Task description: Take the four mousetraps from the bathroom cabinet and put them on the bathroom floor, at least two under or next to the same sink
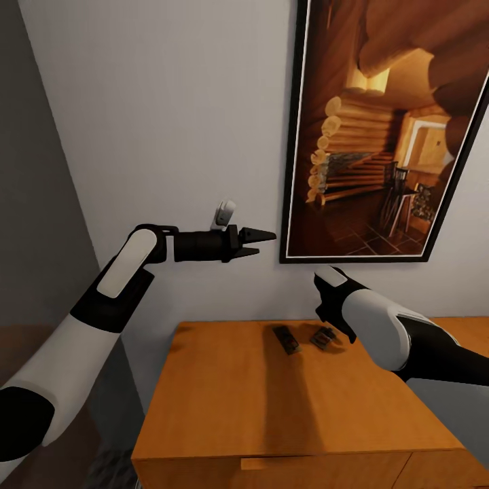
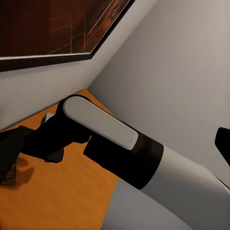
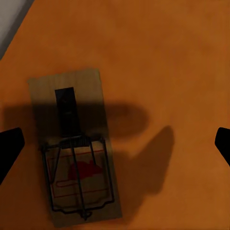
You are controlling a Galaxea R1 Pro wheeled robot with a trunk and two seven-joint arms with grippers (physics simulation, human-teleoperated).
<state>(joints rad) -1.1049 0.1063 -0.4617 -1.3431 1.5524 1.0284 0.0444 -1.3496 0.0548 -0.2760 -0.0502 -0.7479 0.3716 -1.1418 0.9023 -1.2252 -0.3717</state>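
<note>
Two mousetraps (image 1: 303, 338) on cabinet (image 1: 224, 401) | right fingers (image 3: 115, 146) parted, arm-hidden | left fingers (image 1: 258, 244) slightly parted, empty

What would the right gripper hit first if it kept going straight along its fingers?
Most likely the cabinet top, close beside the mousetrap. The right gripper looks down on the orange wood, open, with the trap lying off-centre between its fingertips; depth is hard to judge.

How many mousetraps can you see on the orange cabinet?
2. One mousetrap lies flat on the cabinet top near the wall; the other lies just beside it, by the right arm. More may be hidden behind that arm.
</note>
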